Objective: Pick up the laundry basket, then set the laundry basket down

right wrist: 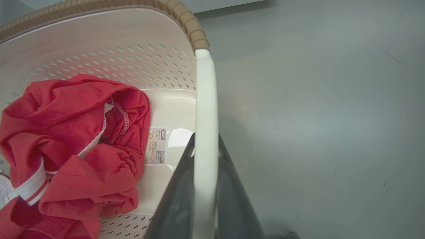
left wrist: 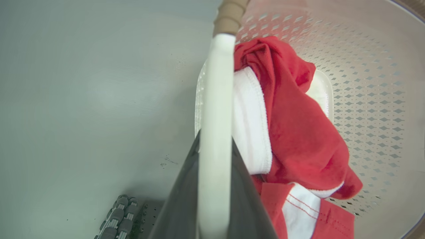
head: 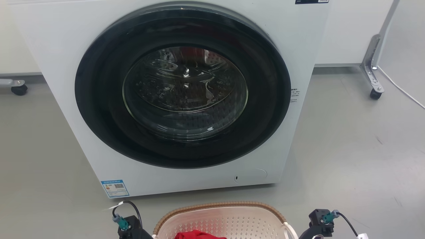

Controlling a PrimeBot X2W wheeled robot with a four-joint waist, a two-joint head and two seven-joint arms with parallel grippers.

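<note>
The laundry basket [head: 219,205], cream with a brown woven-look rim, lies at the bottom edge of the head view, in front of the washer. My left gripper [left wrist: 215,139] is shut on one white loop handle [left wrist: 215,83], a dark finger on each side of it. My right gripper [right wrist: 206,139] is shut the same way on the other white handle [right wrist: 205,93]. The perforated walls [left wrist: 365,83] and the label on the bottom [right wrist: 156,146] are in sight. I cannot tell whether the basket touches the floor.
Red and white clothes [right wrist: 66,139] lie bunched in the basket. A white front-loading washer [head: 186,86] with its round dark door shut stands close ahead. A caster [head: 19,89] sits far left, and a metal leg on a wheel [head: 375,93] and a white cable [head: 401,89] far right, on grey floor.
</note>
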